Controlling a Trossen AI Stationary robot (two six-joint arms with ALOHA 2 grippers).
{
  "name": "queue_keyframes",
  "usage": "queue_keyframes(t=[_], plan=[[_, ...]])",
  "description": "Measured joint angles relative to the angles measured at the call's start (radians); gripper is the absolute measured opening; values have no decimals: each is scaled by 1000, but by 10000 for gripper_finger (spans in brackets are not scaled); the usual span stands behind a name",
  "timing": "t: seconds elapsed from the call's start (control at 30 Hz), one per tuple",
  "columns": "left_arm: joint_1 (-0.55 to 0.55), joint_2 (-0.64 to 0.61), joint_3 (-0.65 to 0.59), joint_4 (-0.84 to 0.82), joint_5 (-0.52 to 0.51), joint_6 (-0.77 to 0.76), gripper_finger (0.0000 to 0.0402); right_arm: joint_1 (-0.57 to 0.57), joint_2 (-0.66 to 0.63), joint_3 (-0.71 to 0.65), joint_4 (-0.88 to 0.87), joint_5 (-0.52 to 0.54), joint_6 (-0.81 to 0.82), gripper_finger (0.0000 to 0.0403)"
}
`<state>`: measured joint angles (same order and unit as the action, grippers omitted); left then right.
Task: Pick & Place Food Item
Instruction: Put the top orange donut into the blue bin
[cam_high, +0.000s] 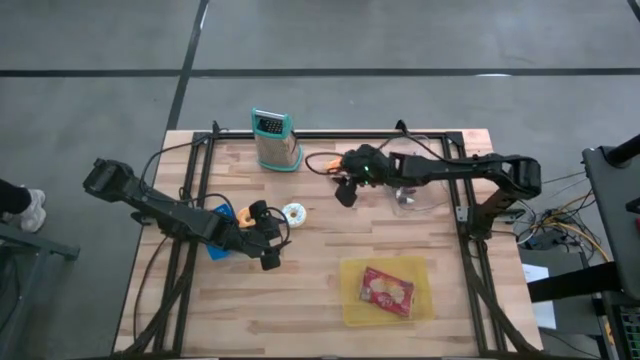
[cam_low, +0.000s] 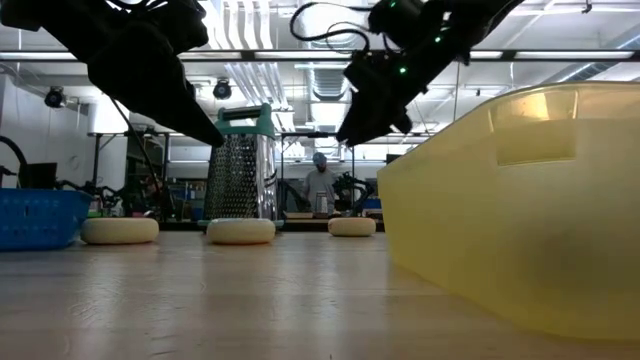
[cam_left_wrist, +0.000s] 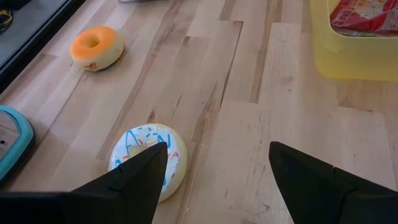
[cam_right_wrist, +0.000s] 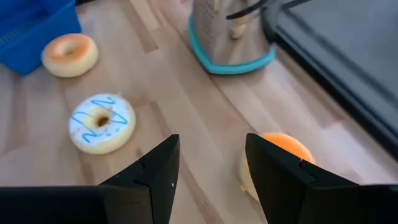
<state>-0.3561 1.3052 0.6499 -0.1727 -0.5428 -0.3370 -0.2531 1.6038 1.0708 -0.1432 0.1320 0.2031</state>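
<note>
Three doughnuts lie flat on the wooden table. A white one with blue squiggles (cam_high: 294, 213) (cam_left_wrist: 149, 158) lies just past my left gripper's (cam_high: 269, 252) (cam_left_wrist: 217, 149) open fingers, beside one of them. An orange one (cam_high: 325, 162) (cam_right_wrist: 280, 155) lies below and a little to one side of my right gripper (cam_high: 345, 192) (cam_right_wrist: 212, 138), which hangs open above the table, one finger partly hiding it. A second orange-topped doughnut (cam_high: 243, 213) (cam_right_wrist: 69, 54) rests beside the blue basket (cam_high: 218, 246). Neither gripper has anything between its fingers.
A metal grater with teal trim (cam_high: 275, 140) (cam_right_wrist: 233, 37) stands at the far edge. A yellow tray (cam_high: 350, 300) (cam_left_wrist: 354, 59) at the near right holds a red packet (cam_high: 387, 289). A clear bowl (cam_high: 412, 192) sits under my right arm. A person stands in the room behind (cam_low: 320, 180).
</note>
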Motion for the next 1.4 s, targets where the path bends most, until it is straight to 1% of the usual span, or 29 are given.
queue_keyframes(t=[0.1,0.27,0.4,0.53,0.7,0.9,1.03,1.13,1.4], plan=[[0,0,-1,0,0,0,287,-46,63,52,-33,-77,-1,180],[0,0,-1,0,0,0,287,-109,162,169,-204,-80,22,180],[0,0,-1,0,0,0,287,-135,234,260,-347,-80,19,180],[0,0,-1,0,0,0,287,-138,298,331,-391,-82,7,180],[0,0,-1,0,0,0,287,-139,393,416,-427,-114,8,180],[0,0,-1,0,0,0,287,-155,503,526,-587,-115,21,180],[0,0,-1,0,0,0,287,-171,555,568,-629,-115,22,180],[0,0,-1,0,0,0,287,-178,577,580,-628,-116,21,180],[0,0,-1,0,0,0,287,-183,584,574,-626,-117,22,172]])
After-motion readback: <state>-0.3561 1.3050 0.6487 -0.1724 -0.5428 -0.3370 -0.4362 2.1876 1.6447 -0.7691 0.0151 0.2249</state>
